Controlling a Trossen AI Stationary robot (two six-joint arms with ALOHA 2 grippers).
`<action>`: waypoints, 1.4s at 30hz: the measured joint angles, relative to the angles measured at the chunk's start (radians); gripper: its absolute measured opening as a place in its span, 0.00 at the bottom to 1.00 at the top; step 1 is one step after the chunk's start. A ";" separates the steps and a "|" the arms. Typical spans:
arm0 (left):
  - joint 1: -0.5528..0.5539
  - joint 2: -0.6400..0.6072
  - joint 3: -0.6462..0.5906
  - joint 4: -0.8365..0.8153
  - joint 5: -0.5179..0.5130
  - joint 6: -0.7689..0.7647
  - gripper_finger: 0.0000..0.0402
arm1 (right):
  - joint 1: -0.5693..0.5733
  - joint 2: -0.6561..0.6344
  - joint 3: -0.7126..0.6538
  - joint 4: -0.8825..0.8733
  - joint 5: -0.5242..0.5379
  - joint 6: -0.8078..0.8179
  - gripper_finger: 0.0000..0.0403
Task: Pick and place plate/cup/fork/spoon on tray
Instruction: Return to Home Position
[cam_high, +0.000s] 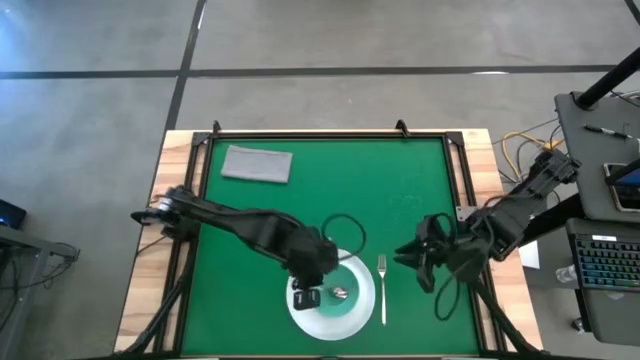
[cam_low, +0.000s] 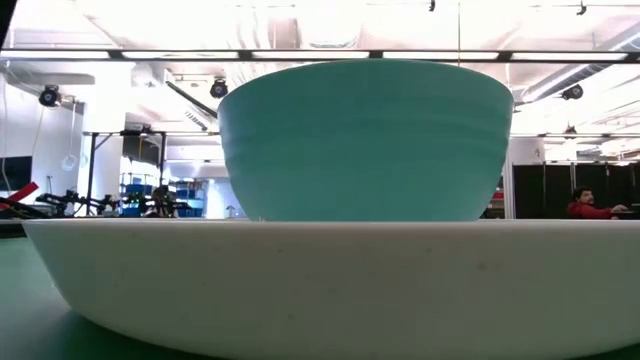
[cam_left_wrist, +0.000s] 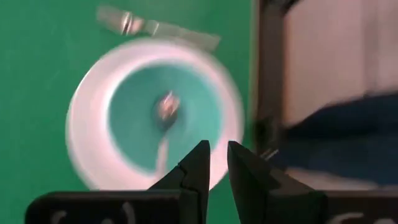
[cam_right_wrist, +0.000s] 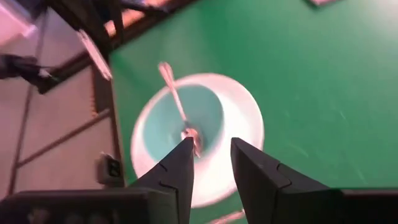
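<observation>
Hovering over plate: left gripper (cam_high: 305, 297), fingers a narrow slit apart, nothing between them.
Right gripper (cam_high: 418, 258): above the tray (cam_high: 400, 180), just right of the fork, fingers parted, empty.
Plate (cam_high: 358, 312): on the tray, near the edge far from the grey cloth (cam_high: 257, 163).
Cup (cam_low: 365, 140): upright on the plate.
Spoon (cam_left_wrist: 166, 112): inside the cup, handle reaching out past the rim.
Fork (cam_high: 382, 290): flat on the tray, just beside the plate's right edge.
Stage, my reading: all four pieces placed, the grey cloth still to do.
Risk one: a left arm pulling out sideways rather than up could clip the cup rim or spoon handle, flipping the spoon out or skating the cup across the plate.
Risk two: a dipping right gripper could nudge the fork.
Hidden: from above, the left wrist covers the plate's left part. The low view is filled by plate and cup, showing neither gripper, fork nor spoon.
</observation>
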 joint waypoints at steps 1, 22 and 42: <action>0.002 -0.021 0.000 0.034 0.001 -0.035 0.10 | 0.000 0.000 0.026 -0.002 0.003 -0.004 0.24; 0.040 -0.169 -0.436 1.253 0.620 0.275 0.10 | -0.023 -0.014 -0.241 1.133 -0.527 -0.653 0.24; 0.366 -1.012 -1.209 1.275 0.159 0.242 0.10 | -0.155 -0.822 -0.658 0.851 -0.299 -0.687 0.22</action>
